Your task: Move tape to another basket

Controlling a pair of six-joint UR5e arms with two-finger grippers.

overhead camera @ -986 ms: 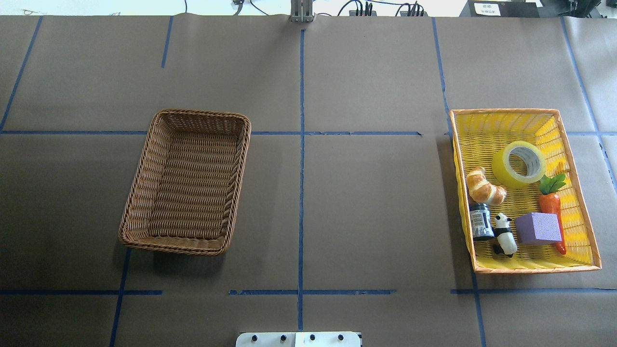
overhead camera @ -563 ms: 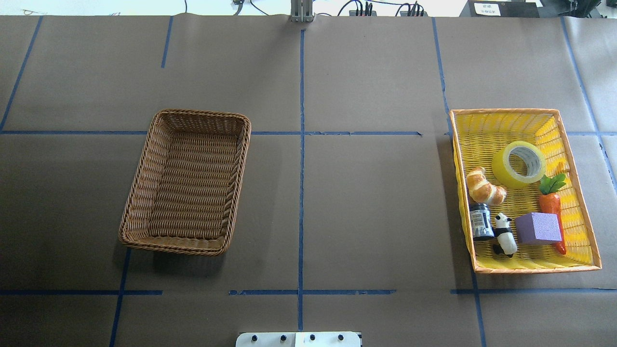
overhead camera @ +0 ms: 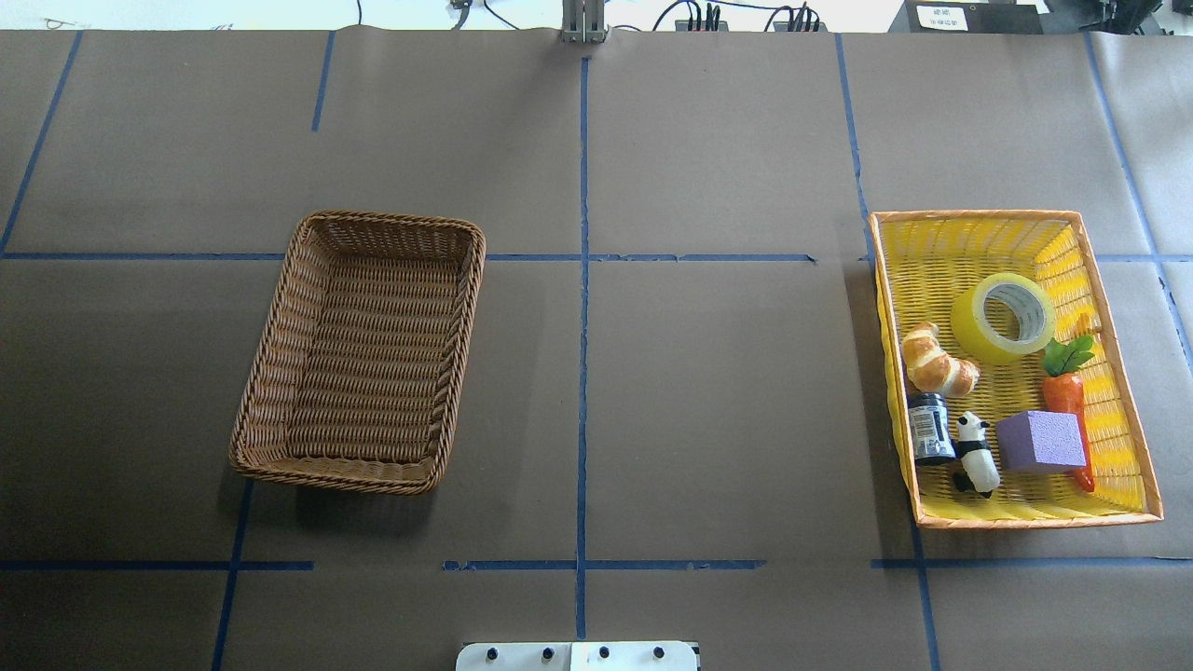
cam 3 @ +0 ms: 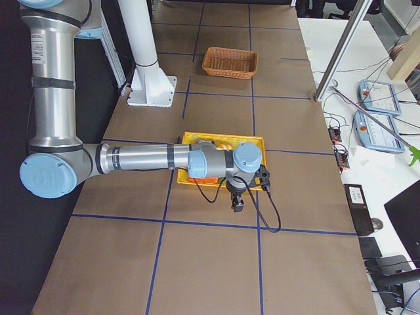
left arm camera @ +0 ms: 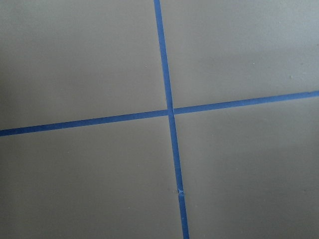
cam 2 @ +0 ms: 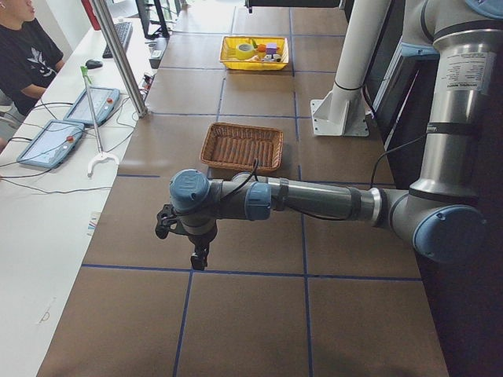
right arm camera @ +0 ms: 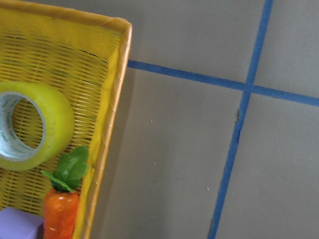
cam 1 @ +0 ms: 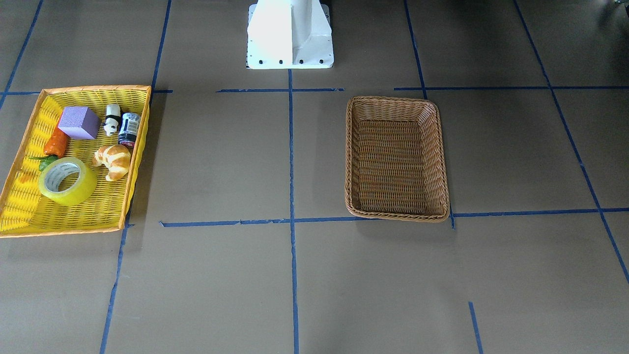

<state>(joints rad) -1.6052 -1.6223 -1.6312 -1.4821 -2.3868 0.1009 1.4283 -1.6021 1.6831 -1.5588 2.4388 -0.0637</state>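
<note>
The yellow tape roll (overhead camera: 976,334) lies in the yellow basket (overhead camera: 979,215) at the table's right, towards its far end; it also shows in the front view (cam 1: 74,194) and the right wrist view (right arm camera: 52,124). The brown wicker basket (overhead camera: 472,308) stands empty left of centre, also in the front view (cam 1: 395,100). My left gripper (cam 2: 197,256) hangs over bare table beyond the brown basket. My right gripper (cam 3: 237,205) hangs just outside the yellow basket's outer side. Both show only in the side views, so I cannot tell whether they are open or shut.
The yellow basket also holds a croissant (overhead camera: 937,362), a dark jar (overhead camera: 928,427), a panda figure (overhead camera: 975,453), a purple block (overhead camera: 1039,441) and a toy carrot (overhead camera: 1065,390). Blue tape lines cross the brown table. A white post (cam 1: 290,34) stands at the middle of the table's near edge. An operator (cam 2: 23,47) sits beside the table.
</note>
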